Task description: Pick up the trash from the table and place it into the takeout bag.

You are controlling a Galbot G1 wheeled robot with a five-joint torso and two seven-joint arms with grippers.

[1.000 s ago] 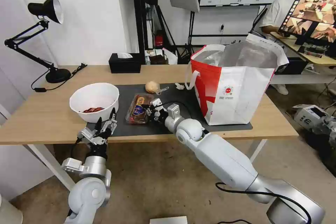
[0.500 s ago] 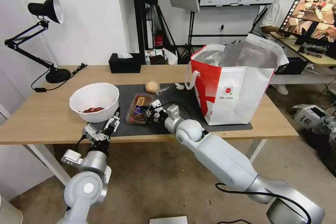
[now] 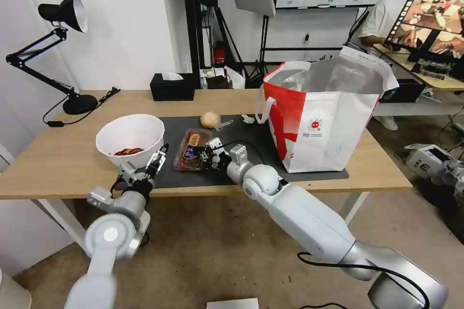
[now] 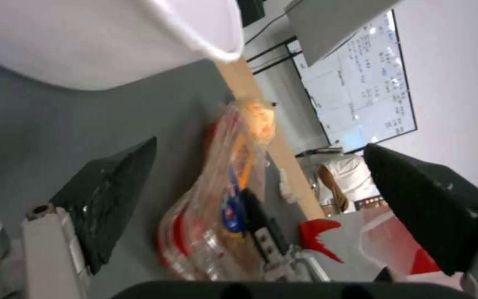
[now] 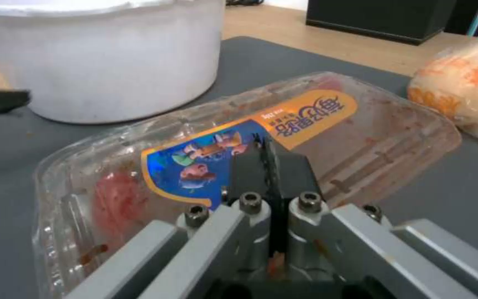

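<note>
While the right gripper (image 3: 207,153) is pinched shut on the near edge of the clear tray (image 3: 190,154), which lies on the dark mat (image 3: 251,142) of the table (image 3: 58,164), the hold looks thin. I judge the flimsy plastic can bend or slip out when lifted, and scraps may spill. The left gripper (image 3: 155,160) stands wide open and holds nothing, just beside the white bowl (image 3: 129,139); it could push the bowl. The takeout bag (image 3: 325,116) stands open well to the right.
</note>
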